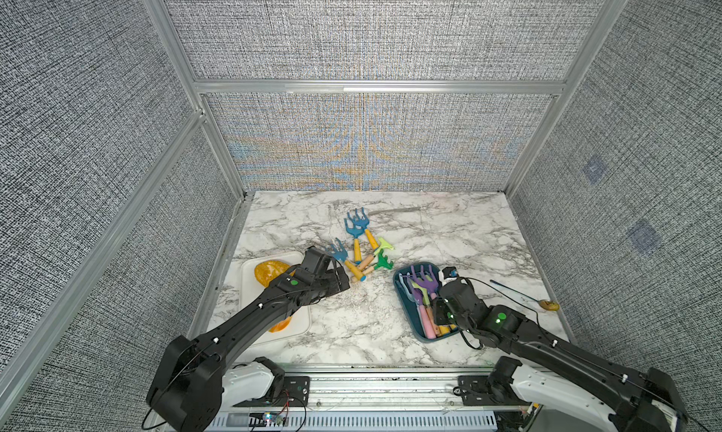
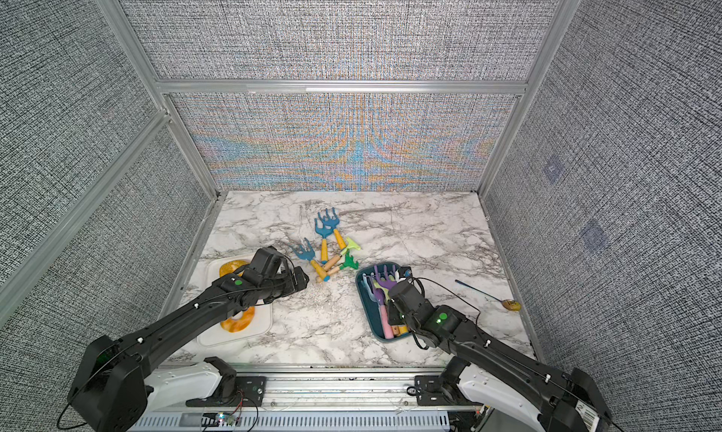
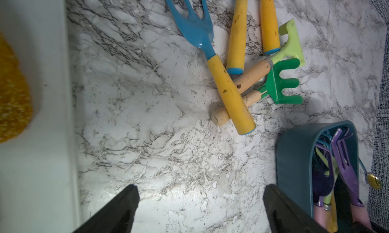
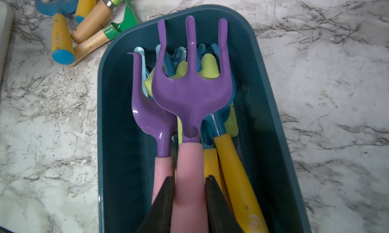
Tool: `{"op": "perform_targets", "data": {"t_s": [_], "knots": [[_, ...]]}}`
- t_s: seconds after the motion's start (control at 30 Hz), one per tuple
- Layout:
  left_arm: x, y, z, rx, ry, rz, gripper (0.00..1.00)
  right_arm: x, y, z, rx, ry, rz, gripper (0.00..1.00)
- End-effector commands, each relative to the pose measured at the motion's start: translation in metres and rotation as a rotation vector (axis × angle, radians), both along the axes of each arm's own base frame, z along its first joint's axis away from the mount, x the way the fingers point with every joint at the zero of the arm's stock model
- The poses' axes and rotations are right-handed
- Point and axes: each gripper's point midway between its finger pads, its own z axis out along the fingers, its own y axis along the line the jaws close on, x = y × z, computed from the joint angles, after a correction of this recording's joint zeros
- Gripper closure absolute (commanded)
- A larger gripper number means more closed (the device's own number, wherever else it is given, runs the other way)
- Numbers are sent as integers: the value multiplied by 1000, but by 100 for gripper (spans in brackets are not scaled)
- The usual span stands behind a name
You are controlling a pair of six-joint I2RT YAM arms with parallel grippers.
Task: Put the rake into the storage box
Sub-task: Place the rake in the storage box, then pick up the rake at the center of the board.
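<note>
The dark teal storage box point(image 1: 402, 299) point(image 4: 101, 116) sits right of centre on the marble table and holds several toy rakes. A purple rake with a pink handle point(image 4: 189, 90) point(image 1: 428, 279) lies on top of them inside the box. My right gripper point(image 4: 190, 179) is shut on its pink handle, a finger pressed against each side. More rakes lie loose in a pile at mid-table: three blue ones with yellow handles point(image 3: 229, 95) point(image 1: 345, 260), a green one point(image 3: 284, 82) and a lime one point(image 3: 290, 44). My left gripper point(image 3: 201, 189) point(image 1: 344, 281) hangs open over bare marble just short of that pile.
A flat white tray point(image 1: 250, 320) with an orange sponge-like piece point(image 1: 267, 272) lies at the left under my left arm. A thin blue stick with a gold end point(image 1: 549, 305) lies right of the box. A grey strip point(image 1: 394, 211) rests near the back wall.
</note>
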Motion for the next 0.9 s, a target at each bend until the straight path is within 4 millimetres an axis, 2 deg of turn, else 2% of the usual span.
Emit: {"op": "perform_targets", "data": {"t_s": [0.0,0.1,0.33,0.43,0.5,0.67,0.83,0.87], "knots": [[14,-11,5,-29,-19,14,14,8,-5,5,-22,-23,-44,52],[22,-16,1,-21,2,24,25,11,-7,11,-22,-34,-61,42],[32,-24,-9,-11,45,53,28,15,-8,26,46,-62,-75,39],[37,-27,-11,-6,59,63,29,18,-11,25,77,-54,-85,37],[38,-28,-15,5,86,72,29,22,-12,26,119,-50,-86,28],[43,-28,-24,39,153,128,28,31,-13,40,214,-72,-79,16],[50,-24,-32,93,184,170,29,36,-22,44,216,-81,-107,1],[51,-24,-35,102,190,175,29,37,-25,42,213,-78,-120,1]]}}
